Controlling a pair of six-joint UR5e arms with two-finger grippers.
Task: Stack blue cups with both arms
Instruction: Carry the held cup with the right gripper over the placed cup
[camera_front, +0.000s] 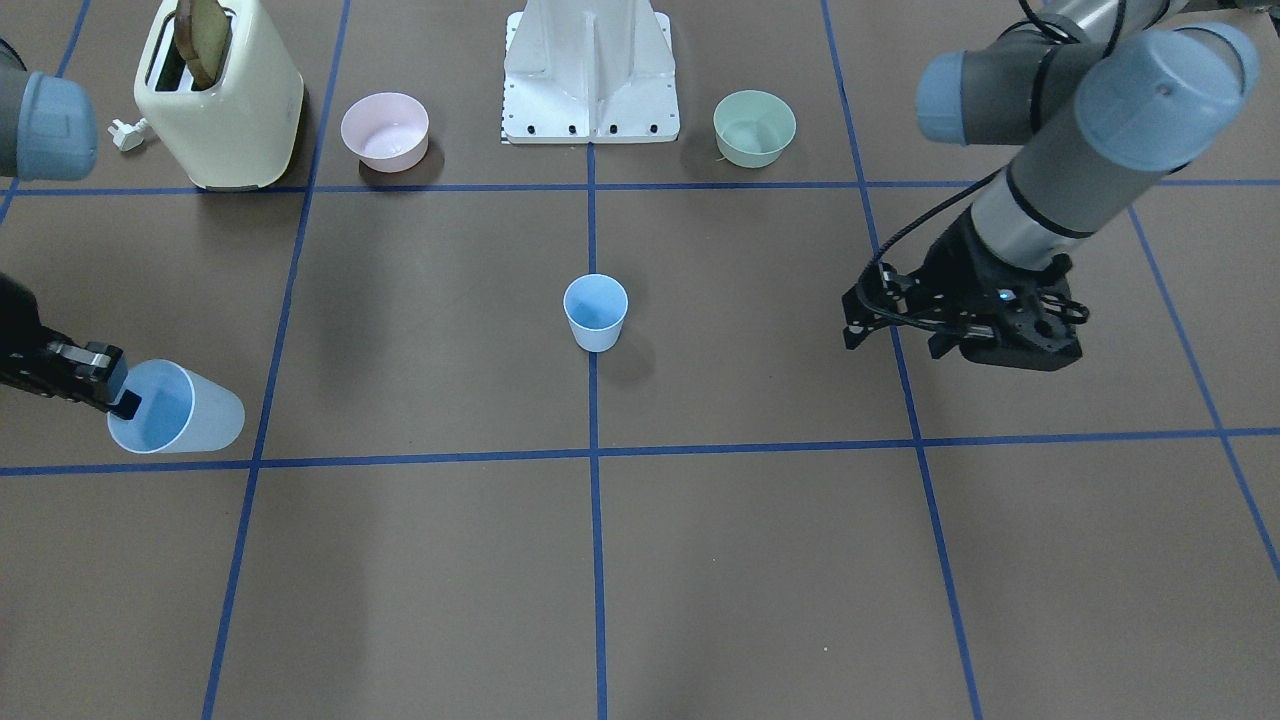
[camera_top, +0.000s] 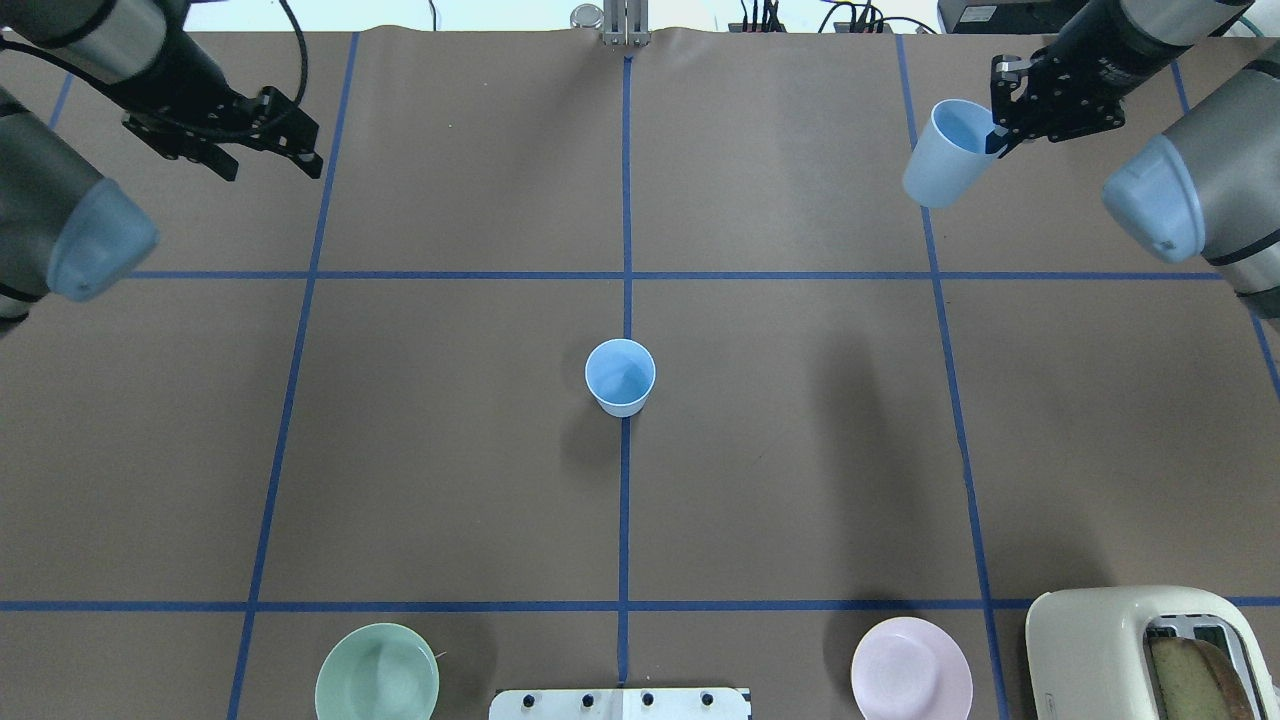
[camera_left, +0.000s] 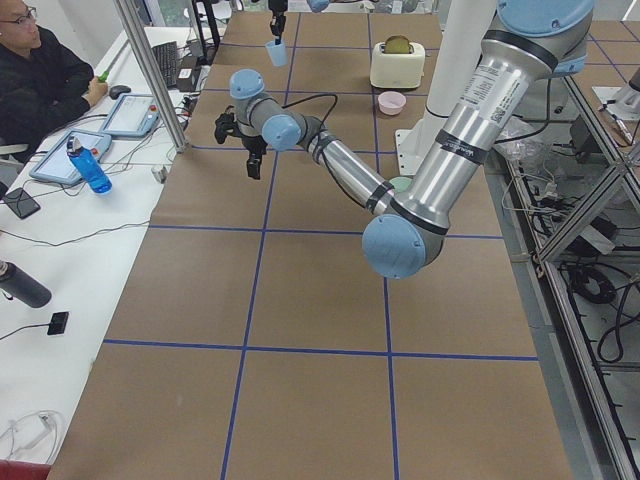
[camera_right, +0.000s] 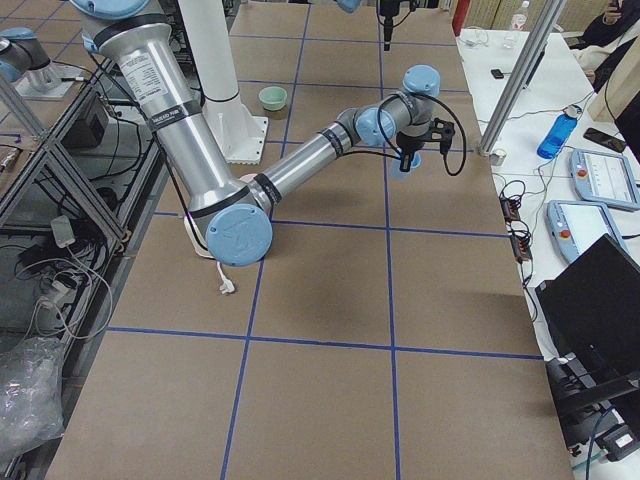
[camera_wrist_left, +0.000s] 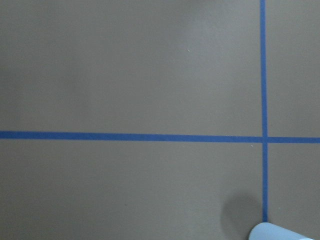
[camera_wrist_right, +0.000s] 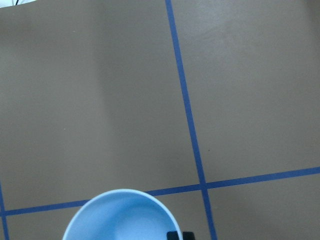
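One blue cup (camera_top: 620, 377) stands upright on the centre tape line, also in the front view (camera_front: 596, 312); its rim shows at the bottom edge of the left wrist view (camera_wrist_left: 280, 232). My right gripper (camera_top: 1000, 130) is shut on the rim of the second blue cup (camera_top: 940, 155), one finger inside. It holds the cup tilted above the table at the far right, as the front view (camera_front: 175, 407) and right wrist view (camera_wrist_right: 120, 217) show. My left gripper (camera_top: 295, 150) is open and empty at the far left, well away from the centre cup.
A pink bowl (camera_front: 385, 130), a mint-green bowl (camera_front: 754, 127) and the white mounting base (camera_front: 590, 75) sit along the robot's side. A cream toaster (camera_front: 215, 95) with bread stands beside the pink bowl. An operator sits past the far edge.
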